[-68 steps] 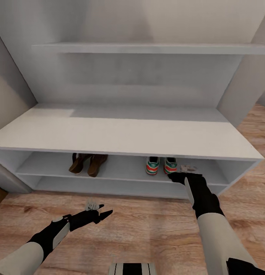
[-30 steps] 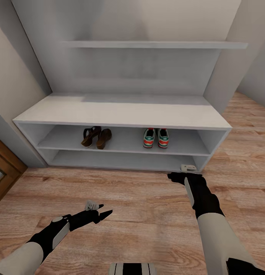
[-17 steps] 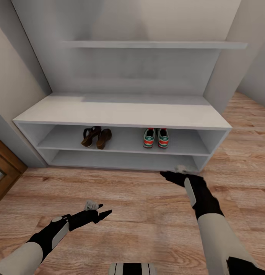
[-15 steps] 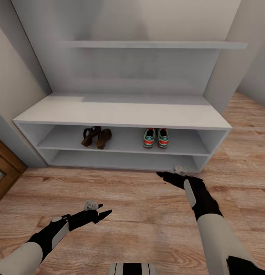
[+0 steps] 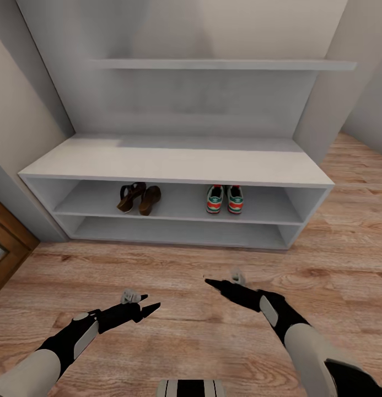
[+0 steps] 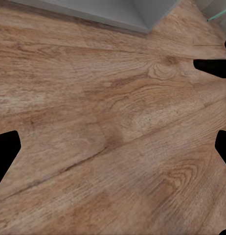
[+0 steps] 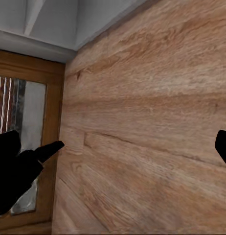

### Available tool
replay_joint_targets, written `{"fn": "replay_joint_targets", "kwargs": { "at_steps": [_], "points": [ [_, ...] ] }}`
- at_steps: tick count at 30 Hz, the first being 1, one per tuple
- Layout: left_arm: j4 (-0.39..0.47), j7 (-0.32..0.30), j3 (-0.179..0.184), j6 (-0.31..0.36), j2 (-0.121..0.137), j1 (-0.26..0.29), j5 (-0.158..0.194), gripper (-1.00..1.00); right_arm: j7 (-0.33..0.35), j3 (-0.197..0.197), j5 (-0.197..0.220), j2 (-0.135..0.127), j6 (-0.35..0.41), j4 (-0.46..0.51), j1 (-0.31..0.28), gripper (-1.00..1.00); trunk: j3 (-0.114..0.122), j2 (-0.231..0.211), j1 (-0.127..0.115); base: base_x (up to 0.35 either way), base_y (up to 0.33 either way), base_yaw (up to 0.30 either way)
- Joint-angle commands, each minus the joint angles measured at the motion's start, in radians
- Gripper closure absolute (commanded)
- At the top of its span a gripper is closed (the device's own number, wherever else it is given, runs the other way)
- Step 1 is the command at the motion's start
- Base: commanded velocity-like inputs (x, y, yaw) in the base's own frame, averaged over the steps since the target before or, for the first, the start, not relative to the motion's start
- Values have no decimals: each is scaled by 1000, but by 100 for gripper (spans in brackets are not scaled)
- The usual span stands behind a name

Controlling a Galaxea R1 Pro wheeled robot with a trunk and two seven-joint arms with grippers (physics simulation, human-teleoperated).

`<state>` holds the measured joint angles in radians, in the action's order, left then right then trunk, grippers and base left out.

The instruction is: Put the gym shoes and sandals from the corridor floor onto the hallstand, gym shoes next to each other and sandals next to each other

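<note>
Your gym shoes (image 5: 224, 199) & sandals (image 5: 139, 198) sit paired on the hallstand (image 5: 174, 165) shelf; both end effectors, left (image 5: 140, 306) & right (image 5: 226, 284), are open, empty.

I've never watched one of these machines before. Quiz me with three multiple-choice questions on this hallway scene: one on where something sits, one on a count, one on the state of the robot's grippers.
1. Where do the gym shoes sit?
A. On the floor
B. On the rack's upper open tier, right of the sandals
C. On the thin top shelf

2. How many pieces of footwear are on the hallstand?
A. Two
B. Three
C. Four

3. What are the two grippers holding?
A. Nothing
B. One sandal each
C. One sneaker together

Answers:
1 B: the sneakers stand side by side on that tier, with the sandals to their left.
2 C: two sandals and two sneakers.
3 A: the left gripper and right gripper hover over bare corridor floor, fingers apart and empty.
</note>
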<state>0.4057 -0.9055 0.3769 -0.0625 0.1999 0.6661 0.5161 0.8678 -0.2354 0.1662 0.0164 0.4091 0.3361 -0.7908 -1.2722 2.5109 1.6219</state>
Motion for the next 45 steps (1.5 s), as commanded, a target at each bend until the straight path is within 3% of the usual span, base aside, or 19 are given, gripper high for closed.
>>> {"fn": "replay_joint_targets", "kwargs": {
  "at_steps": [1, 4, 9, 18, 23, 29, 45],
  "points": [
    [-1, 1, 8, -7, 1, 1, 7, -100, 37, -4, 8, -15, -3, -35, 0, -100, -1, 0, 0, 0, 0, 0],
    [-1, 0, 8, -7, 1, 1, 7, -100, 100, -4, 7, -41, -17, -99, -1, -100, -1, 0, 0, 0, 0, 0],
    [-1, 0, 8, -7, 1, 1, 7, -100, 108, -3, 4, -47, -27, -113, 0, -100, -1, 0, 0, 0, 0, 0],
    [-1, 0, 8, -7, 1, 0, 8, -100, 109, 0, -1, -47, -94, -141, 12, -100, -1, 0, 0, 0, 0, 0],
    [-1, 0, 8, -7, 1, 1, 8, -100, 109, 1, -2, -47, -99, -248, 20, -100, -1, 0, 0, 0, 0, 0],
    [-1, 0, 8, -7, 1, 0, 9, -100, 109, 2, -5, -45, -101, -306, 37, -100, -1, 0, 0, 0, 0, 0],
    [-1, 0, 8, -7, 0, 0, 9, -100, 109, 1, -6, -44, -101, -315, 56, -100, -1, 0, 0, 0, 0, 0]
  ]
}}
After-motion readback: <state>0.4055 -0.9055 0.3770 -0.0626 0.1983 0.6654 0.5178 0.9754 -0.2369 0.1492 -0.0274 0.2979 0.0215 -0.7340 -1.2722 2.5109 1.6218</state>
